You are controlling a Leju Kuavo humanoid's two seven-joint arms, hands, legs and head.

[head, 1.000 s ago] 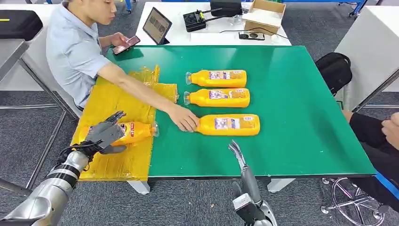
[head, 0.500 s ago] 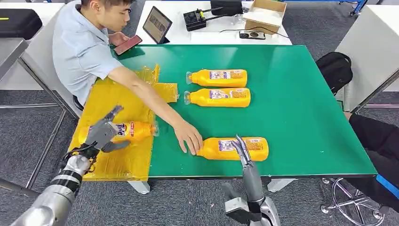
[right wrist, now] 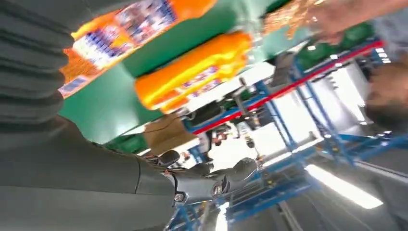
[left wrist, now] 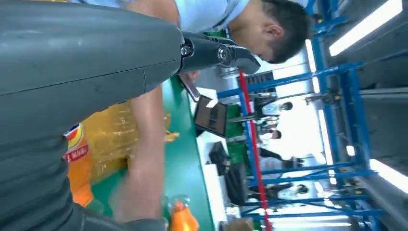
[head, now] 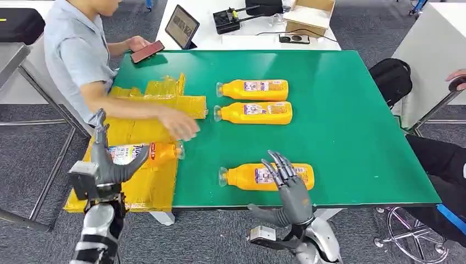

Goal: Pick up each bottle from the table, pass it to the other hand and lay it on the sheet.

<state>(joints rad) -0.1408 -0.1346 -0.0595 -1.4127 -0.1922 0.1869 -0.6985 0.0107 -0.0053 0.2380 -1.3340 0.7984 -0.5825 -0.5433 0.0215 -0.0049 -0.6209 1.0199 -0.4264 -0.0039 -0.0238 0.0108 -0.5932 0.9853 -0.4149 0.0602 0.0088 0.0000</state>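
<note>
Several orange bottles lie on the green table [head: 351, 121]. One bottle [head: 149, 153] lies on the yellow sheet [head: 144, 190] at the left. My left hand [head: 108, 163] is raised just in front of it, fingers apart and holding nothing. The nearest bottle [head: 247, 176] lies by the front edge, its cap pointing left. My right hand [head: 289, 186] is at that bottle's right end with fingers spread over it, not closed. Two more bottles [head: 253, 89] [head: 254, 113] lie side by side farther back. The right wrist view shows the near bottle [right wrist: 122, 26] and another bottle [right wrist: 192, 72].
A seated person at the left reaches over the sheet, their hand [head: 178, 125] blurred, and holds a phone [head: 147, 51] in the other. A white table behind carries a tablet [head: 182, 27] and a cardboard box [head: 310, 16]. Another person's leg [head: 439, 159] is at the right.
The person slid one bottle toward the front edge, then drew their hand back over the sheet. My right hand stayed near that bottle. My left hand lifted off the bottle on the sheet.
</note>
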